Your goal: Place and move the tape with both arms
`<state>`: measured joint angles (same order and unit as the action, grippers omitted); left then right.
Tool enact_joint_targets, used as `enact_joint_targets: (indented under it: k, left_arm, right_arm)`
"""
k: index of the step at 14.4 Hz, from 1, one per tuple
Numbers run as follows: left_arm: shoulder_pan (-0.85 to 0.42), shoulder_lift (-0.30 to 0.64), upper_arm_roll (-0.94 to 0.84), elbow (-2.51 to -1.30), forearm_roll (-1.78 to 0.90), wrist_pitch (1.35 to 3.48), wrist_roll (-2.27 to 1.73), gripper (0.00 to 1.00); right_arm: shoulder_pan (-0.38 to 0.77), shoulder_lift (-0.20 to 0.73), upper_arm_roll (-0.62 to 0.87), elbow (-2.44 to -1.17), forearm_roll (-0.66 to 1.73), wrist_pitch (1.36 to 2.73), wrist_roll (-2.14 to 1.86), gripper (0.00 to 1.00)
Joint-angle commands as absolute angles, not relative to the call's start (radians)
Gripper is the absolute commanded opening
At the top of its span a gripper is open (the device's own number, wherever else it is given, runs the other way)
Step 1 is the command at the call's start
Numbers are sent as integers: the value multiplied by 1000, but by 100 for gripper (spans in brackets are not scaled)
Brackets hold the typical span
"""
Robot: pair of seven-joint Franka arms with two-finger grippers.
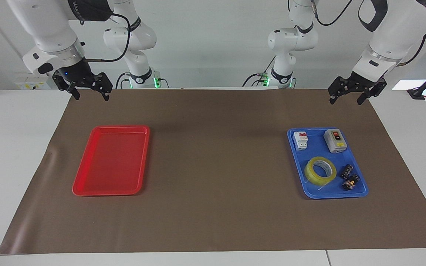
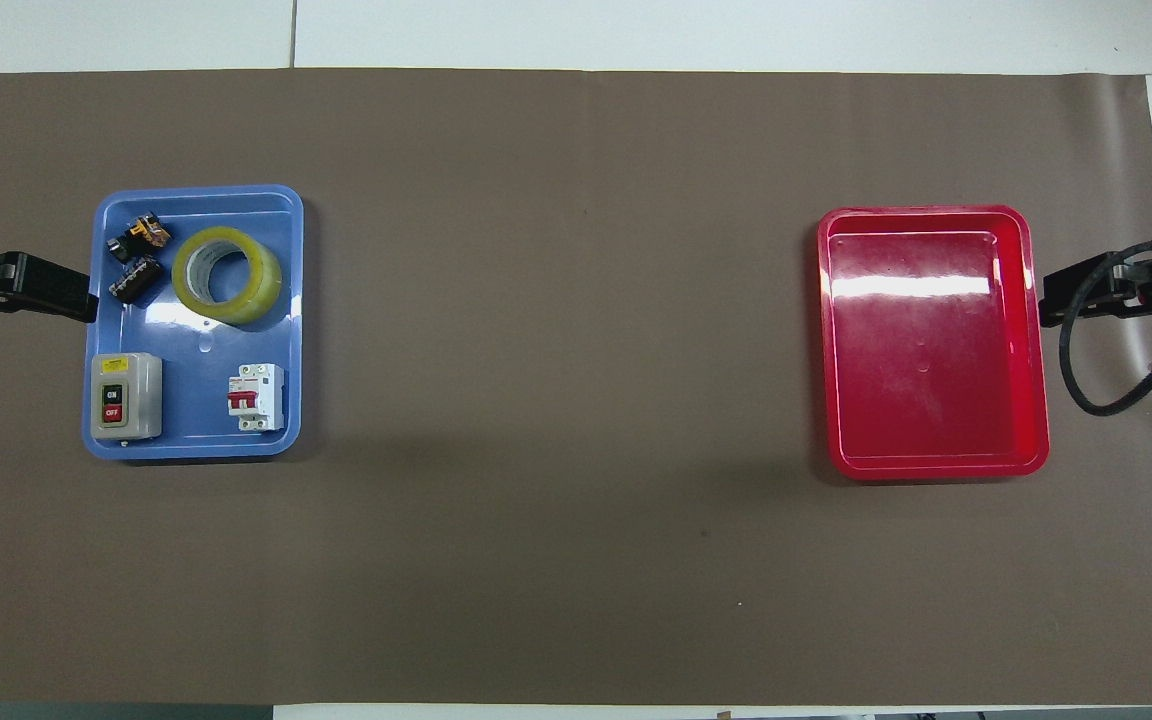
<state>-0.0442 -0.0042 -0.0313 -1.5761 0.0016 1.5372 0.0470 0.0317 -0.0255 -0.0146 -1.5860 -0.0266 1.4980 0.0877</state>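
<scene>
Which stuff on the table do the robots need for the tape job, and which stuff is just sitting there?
For the job:
- tape, lying in the blue tray
- left claw, open, up in the air
- right claw, open, up in the air

Just sitting there:
- grey on/off switch box
- white circuit breaker
- two small black parts
- red tray, nothing in it
</scene>
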Motion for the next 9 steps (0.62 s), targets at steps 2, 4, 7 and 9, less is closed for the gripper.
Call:
enact_joint_targets:
  k: [2, 4, 7, 9]
  left_arm:
    - [-45, -25, -31, -1592, 17, 1537, 54, 100]
    - [-41, -23, -29, -1591, 18, 1548, 57, 100]
    - [-40, -21, -31, -1592, 17, 1569, 58, 100]
    - [-46, -25, -29, -1601, 17, 1575, 49, 100]
  right_arm:
    - [18, -38, -11, -1606, -23, 1516, 64, 100]
    - [18, -38, -11, -1606, -23, 1516, 64, 100]
    - [18, -38, -11, -1606, -23, 1514, 64, 100]
    - [18, -38, -11, -1606, -23, 1516, 64, 100]
